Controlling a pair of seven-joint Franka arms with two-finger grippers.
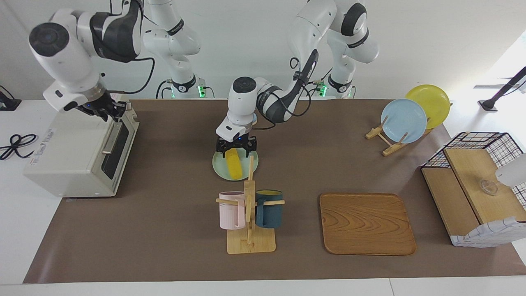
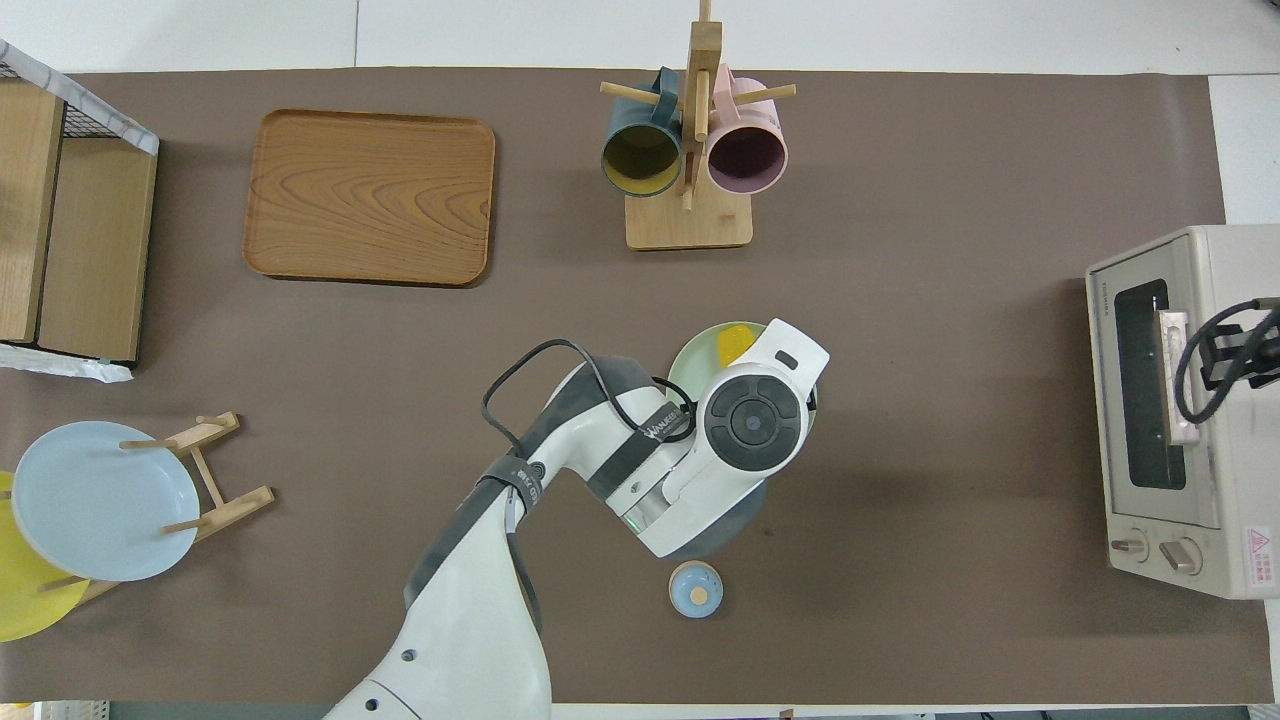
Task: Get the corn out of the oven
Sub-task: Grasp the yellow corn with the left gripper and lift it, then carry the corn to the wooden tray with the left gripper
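The corn (image 1: 234, 168) lies on a pale green plate (image 1: 220, 166) in the middle of the table, outside the oven. In the overhead view only its tip (image 2: 735, 345) shows past the left arm's wrist, on the plate (image 2: 690, 365). My left gripper (image 1: 237, 154) is low over the corn's end nearer the robots, its open fingers on either side of the cob. The off-white oven (image 1: 70, 152) stands at the right arm's end of the table with its dark door shut. My right gripper (image 1: 117, 112) is at the top of the door by the silver handle (image 2: 1172, 380).
A wooden mug rack (image 1: 248, 213) with a pink and a dark teal mug stands just farther from the robots than the plate. A wooden tray (image 1: 365, 224), a plate rack (image 1: 388, 139) with blue and yellow plates, and a wire basket (image 1: 476, 144) are toward the left arm's end. A small blue knobbed lid (image 2: 695, 590) lies nearer the robots.
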